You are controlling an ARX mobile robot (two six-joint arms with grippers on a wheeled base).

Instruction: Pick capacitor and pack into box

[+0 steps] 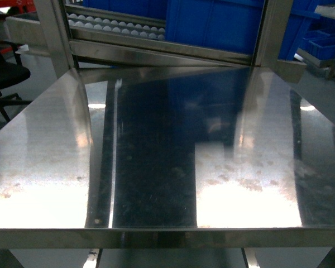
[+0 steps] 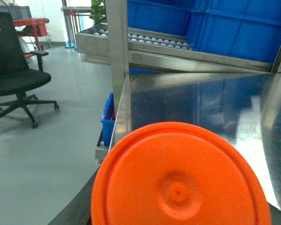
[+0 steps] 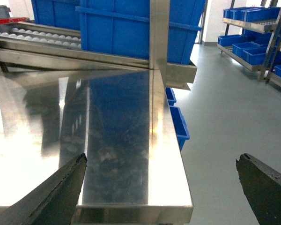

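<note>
An orange disc (image 2: 180,180) fills the left wrist view, perhaps held there though I cannot tell, while the right gripper (image 3: 161,187) gapes empty over the steel table (image 1: 156,167); the disc is the capacitor and blue boxes show behind the table, but direction stays unknown.

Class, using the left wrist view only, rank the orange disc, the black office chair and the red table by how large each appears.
1. Orange disc, largest, though it sits right against the camera, so its true size is unsure.
2. Black office chair.
3. Red table, far off and partly hidden.
</note>
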